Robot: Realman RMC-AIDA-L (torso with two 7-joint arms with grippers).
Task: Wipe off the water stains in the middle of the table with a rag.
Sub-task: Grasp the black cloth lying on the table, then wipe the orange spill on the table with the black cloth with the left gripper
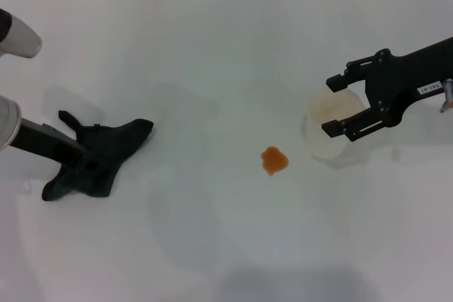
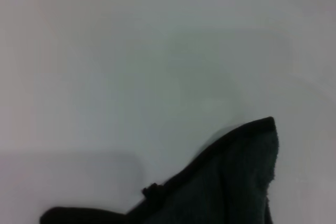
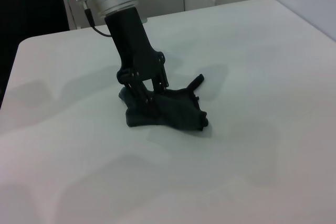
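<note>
**Rag grab in progress, spill's still sitting there**

Biggest thing first: the big plain white matte table point(image 1: 212, 40) takes up pretty much everything I can see. On my left side of it lies the dark black-navy soft cloth rag point(image 1: 117, 148), crumpled, with pointed corners sticking out. My left gripper point(image 3: 144, 95) is planted right down in that rag, angled in from my left. From the right wrist view the fingers look drawn close together with cloth bunched around them, but honestly I can't tell if they've really clamped on the fabric or are just pressing into it.

Over on my right, my right gripper point(image 1: 354, 104) has its fingers spread apart above a translucent whitish plastic cup point(image 1: 329, 129), not squeezing as far as I can see.

Smallest bit: the orange-amber lobed blot of water stains point(image 1: 274, 160) sits mid-table, just beside the cup and well apart from the rag.

How I'd do this step right: get a solid pinch on a thick fold so the rag doesn't slip out, then keep a wad of cloth hanging under the fingers. Drag it low across to the blot and press flat, wiping away from the cup so I don't knock it.
</note>
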